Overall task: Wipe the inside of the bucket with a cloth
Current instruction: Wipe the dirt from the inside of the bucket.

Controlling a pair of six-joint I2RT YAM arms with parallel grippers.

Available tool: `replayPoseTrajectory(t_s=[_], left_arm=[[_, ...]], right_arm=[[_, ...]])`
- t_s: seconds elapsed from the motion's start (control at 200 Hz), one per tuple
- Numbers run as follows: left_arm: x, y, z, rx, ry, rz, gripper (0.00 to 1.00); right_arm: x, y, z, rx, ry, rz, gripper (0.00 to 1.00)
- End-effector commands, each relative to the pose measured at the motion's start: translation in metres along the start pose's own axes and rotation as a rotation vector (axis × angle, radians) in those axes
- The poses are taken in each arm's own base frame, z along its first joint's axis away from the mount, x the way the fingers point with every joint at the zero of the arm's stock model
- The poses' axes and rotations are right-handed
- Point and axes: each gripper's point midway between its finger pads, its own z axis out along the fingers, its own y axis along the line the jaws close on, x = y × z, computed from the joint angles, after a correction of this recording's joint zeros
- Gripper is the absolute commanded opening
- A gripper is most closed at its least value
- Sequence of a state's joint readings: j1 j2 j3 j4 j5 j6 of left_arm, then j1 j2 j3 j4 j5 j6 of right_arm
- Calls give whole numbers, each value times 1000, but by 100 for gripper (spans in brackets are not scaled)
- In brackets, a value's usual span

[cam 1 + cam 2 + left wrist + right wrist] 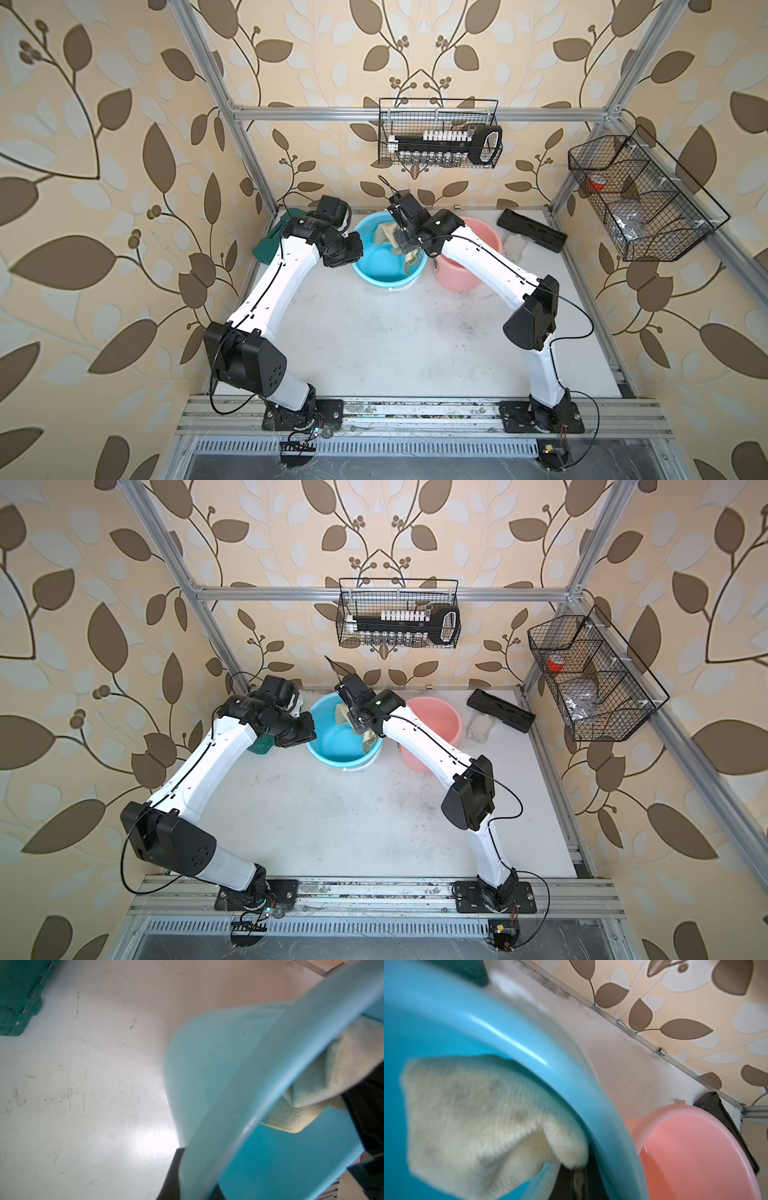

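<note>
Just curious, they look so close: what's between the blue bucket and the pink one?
Only a narrow strip of bare table, nothing on it. The right wrist view shows it between the blue bucket and pink bucket.

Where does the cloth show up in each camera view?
In a top view: cloth inside the blue bucket, partly hidden.
In a top view: cloth inside the same bucket.
Left wrist: picture's right half, behind the rim.
Right wrist: picture's lower left.
Shared landmark: the blue bucket's rim.

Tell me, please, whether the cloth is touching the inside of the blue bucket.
Touching. In the right wrist view the cloth lies flat against the inner wall of the blue bucket, just below its rim, with no gap visible.
</note>
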State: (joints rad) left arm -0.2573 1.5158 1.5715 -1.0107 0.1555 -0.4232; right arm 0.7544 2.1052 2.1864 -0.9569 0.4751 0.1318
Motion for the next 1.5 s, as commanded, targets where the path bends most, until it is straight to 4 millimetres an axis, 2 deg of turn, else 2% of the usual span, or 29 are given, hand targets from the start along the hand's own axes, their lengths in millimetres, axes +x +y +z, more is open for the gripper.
replayPoseTrajectory(t_s=[0.0, 0.205, 0.405, 0.53, 0.59, 0.6, 0.625, 0.75, 0.835, 0.915, 0.975, 1.065, 1.34, 1.42, 1.495], left_arm=[[-6, 8, -23, -52, -71, 24, 0], [-17, 19, -28, -116, -144, 50, 0], [-20, 20, -23, -117, -157, 56, 0], [-21, 20, -21, -117, -165, 52, 0], [-22, 21, -19, -122, -170, 53, 0], [-23, 19, -28, -110, -192, 53, 0], [-23, 18, -31, -105, -201, 54, 0], [-24, 18, -32, -104, -205, 50, 0], [-24, 17, -30, -101, -203, 49, 0], [-25, 18, -29, -107, -204, 46, 0], [-26, 20, -28, -119, -207, 46, 0], [-29, 25, -28, -149, -218, 45, 0], [-33, 25, -31, -154, -233, 50, 0], [-32, 23, -30, -141, -228, 49, 0], [-31, 21, -30, -133, -224, 46, 0]], right_arm=[[8, -38, -19, 154, 5, -5, 0], [44, -42, -27, 267, 136, -142, 0], [61, -31, -44, 256, 166, -225, 0], [87, -11, -44, 113, 276, -219, 0], [103, 6, -44, 7, 344, -212, 0], [106, 9, -44, -12, 356, -207, 0], [114, 16, -45, -62, 393, -197, 0], [145, 59, -57, -375, 562, -87, 0], [153, 84, -73, -582, 615, -16, 0], [154, 93, -88, -676, 631, 12, 0], [155, 90, -99, -696, 632, 19, 0], [160, 75, -111, -672, 624, 30, 0], [197, 3, -121, -429, 639, 35, 0], [195, -11, -130, -386, 600, 36, 0], [183, -32, -142, -313, 525, 52, 0]])
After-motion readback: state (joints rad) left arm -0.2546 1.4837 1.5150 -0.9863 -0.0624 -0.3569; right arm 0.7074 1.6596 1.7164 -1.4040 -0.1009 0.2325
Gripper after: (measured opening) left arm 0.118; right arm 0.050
